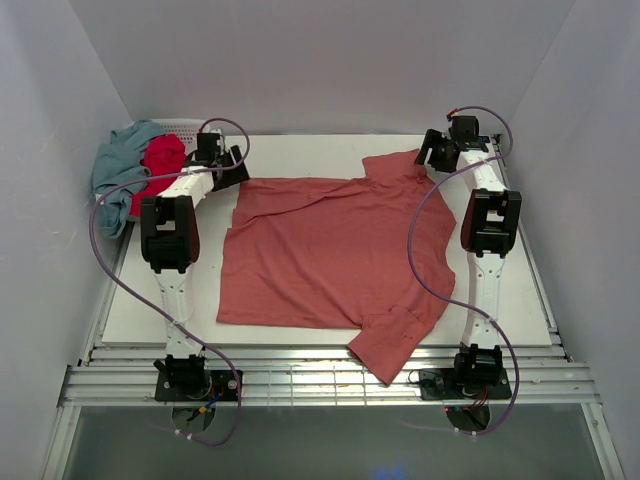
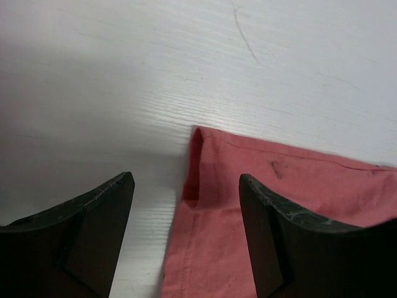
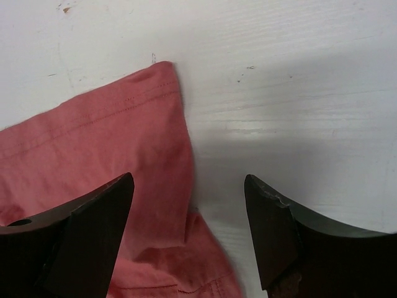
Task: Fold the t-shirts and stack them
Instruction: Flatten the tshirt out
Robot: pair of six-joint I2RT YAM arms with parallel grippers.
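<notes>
In the top view, you have the dusty salmon-red t-shirt (image 1: 330, 250) spread flat across the white table (image 1: 320, 150), with one sleeve trailing off the near edge on the right. Your left gripper (image 1: 222, 158) sits at the shirt's far left corner and your right gripper (image 1: 437, 150) at its far right corner. The crimson t-shirt (image 1: 163, 160) and the grey-blue t-shirt (image 1: 118, 172) lie bunched on the white basket (image 1: 186, 128) in the far left corner.

In the left wrist view, your fingers (image 2: 93, 223) stand wide apart and grip nothing. A folded corner of the salmon-red cloth lies on the table between them, closer to the right finger.

In the right wrist view, the jaws are spread just as wide, also holding nothing. The shirt's hemmed corner lies under and beside the left finger, with bare table under the right one.
</notes>
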